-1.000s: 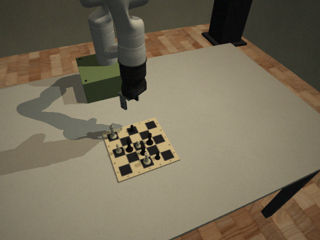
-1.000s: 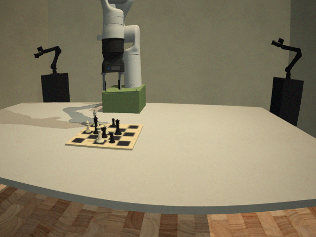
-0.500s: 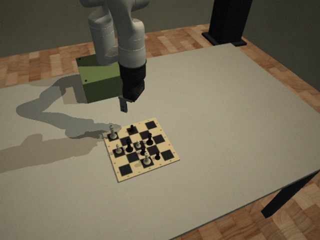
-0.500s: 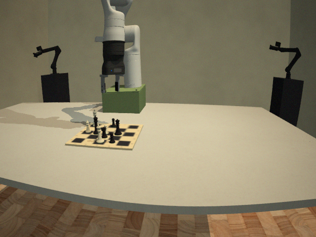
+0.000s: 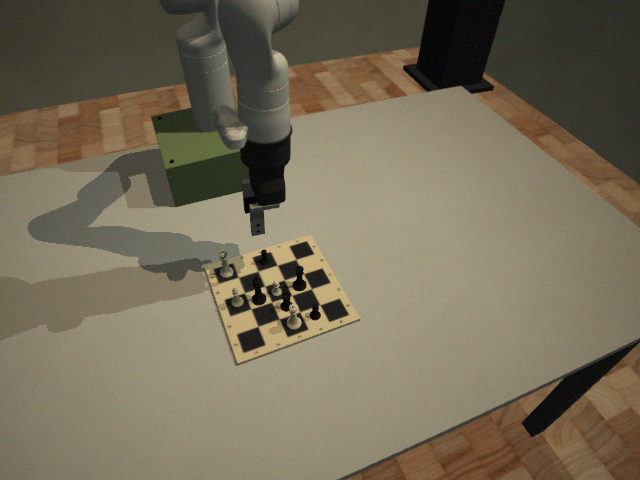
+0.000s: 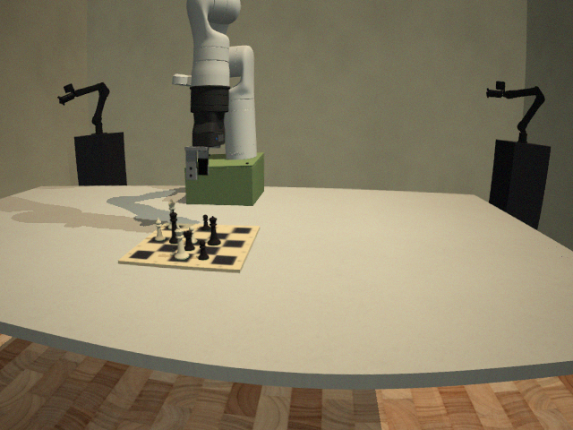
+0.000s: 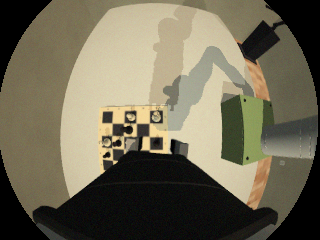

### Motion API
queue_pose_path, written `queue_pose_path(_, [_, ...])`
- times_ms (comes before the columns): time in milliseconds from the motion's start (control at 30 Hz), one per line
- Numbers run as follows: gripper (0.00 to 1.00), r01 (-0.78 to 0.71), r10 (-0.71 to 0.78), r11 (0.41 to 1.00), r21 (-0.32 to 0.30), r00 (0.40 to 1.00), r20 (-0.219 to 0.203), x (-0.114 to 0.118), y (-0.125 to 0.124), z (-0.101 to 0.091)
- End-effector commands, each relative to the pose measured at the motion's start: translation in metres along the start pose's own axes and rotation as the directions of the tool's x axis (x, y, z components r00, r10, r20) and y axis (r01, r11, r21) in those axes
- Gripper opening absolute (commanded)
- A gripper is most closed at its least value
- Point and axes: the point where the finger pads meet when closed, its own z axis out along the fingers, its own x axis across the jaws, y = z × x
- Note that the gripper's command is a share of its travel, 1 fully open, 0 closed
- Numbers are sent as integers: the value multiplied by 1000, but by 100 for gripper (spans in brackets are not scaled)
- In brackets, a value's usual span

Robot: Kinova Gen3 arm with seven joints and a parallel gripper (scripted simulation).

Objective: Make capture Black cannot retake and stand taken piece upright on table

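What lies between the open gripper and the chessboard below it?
Nothing solid. In the exterior view the open, empty gripper hangs above the far edge of the chessboard, with only air and the arm's shadow on the table between them; no piece is touched.

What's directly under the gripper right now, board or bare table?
The open, empty gripper hangs above the chessboard, just inside its far edge. No piece sits beneath it; the wrist view's lower half is blocked.

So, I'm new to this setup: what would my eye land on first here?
The white arm rising from a green block at the table's far side, its open, empty gripper hanging above the far edge of the board. Below it, the small chessboard crowded with upright black and white pieces, the tallest white one in a far corner.
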Motion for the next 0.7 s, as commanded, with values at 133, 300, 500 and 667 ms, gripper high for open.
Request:
queue_pose_path(133, [100,288,-288,957,-12,957,-5,3,3,11])
queue_pose_path(300, [100,451,-451,892,-19,893,3,2,8,15])
queue_pose_path(500, [100,519,-519,854,-23,855,8,2,11,17])
queue_pose_path(667, [100,546,-546,837,-24,838,10,2,12,18])
